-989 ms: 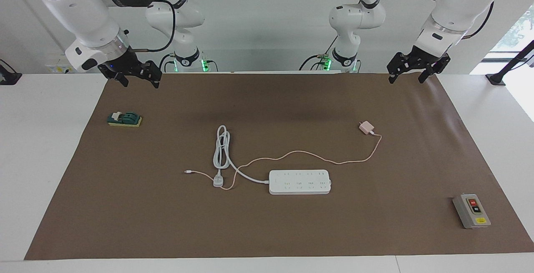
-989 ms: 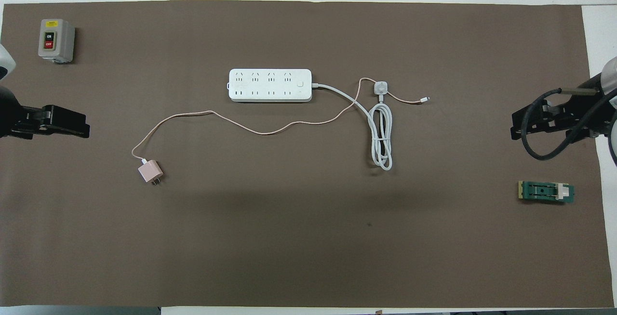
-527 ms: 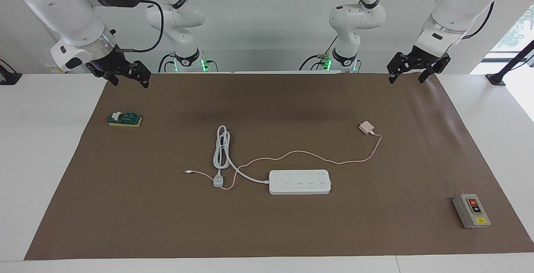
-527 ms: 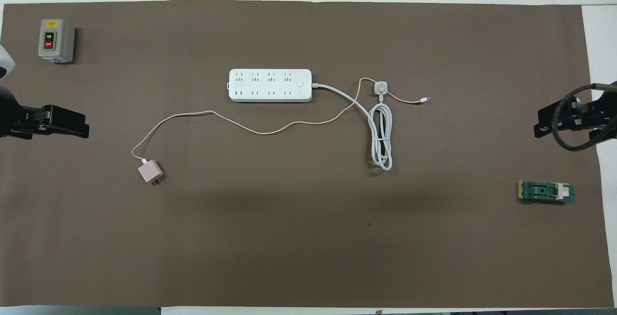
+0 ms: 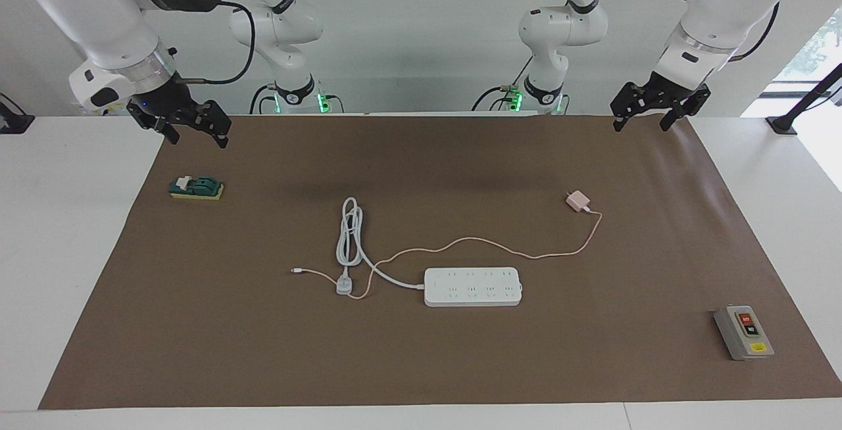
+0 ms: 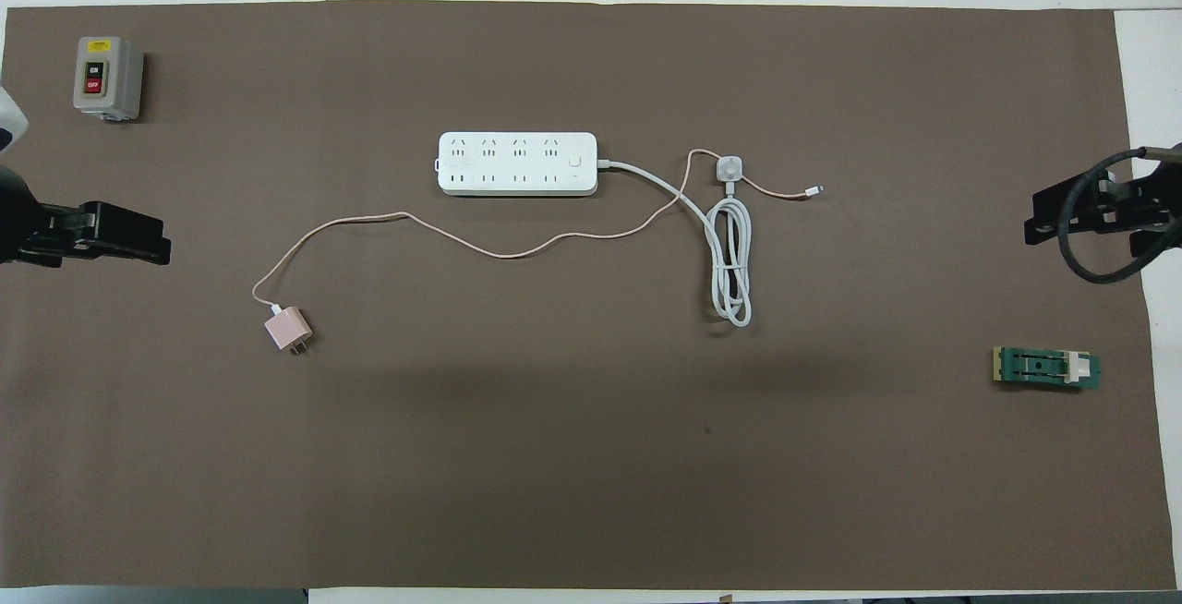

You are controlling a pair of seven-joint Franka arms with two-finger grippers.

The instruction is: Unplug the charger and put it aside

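The pale-pink charger (image 5: 578, 201) (image 6: 288, 330) lies on the brown mat with its prongs bare, apart from the white power strip (image 5: 472, 286) (image 6: 517, 163). It sits nearer to the robots than the strip, toward the left arm's end. Its thin pink cable (image 5: 460, 240) (image 6: 406, 216) snakes past the strip and crosses the strip's white cord (image 5: 348, 233) (image 6: 731, 262). My left gripper (image 5: 641, 124) (image 6: 152, 248) hangs open and empty over the mat's edge at its own end. Over the mat's edge at the other end, my right gripper (image 5: 197, 137) (image 6: 1039, 221) is open and empty too.
A grey on/off switch box (image 5: 743, 331) (image 6: 108, 78) stands far from the robots at the left arm's end. A green knife switch (image 5: 196, 187) (image 6: 1046, 368) lies near the robots at the right arm's end. The brown mat (image 5: 421, 364) covers most of the table.
My right gripper has drifted outward toward its own end of the table, to the mat's edge. The left arm, charger, cable and strip have not moved.
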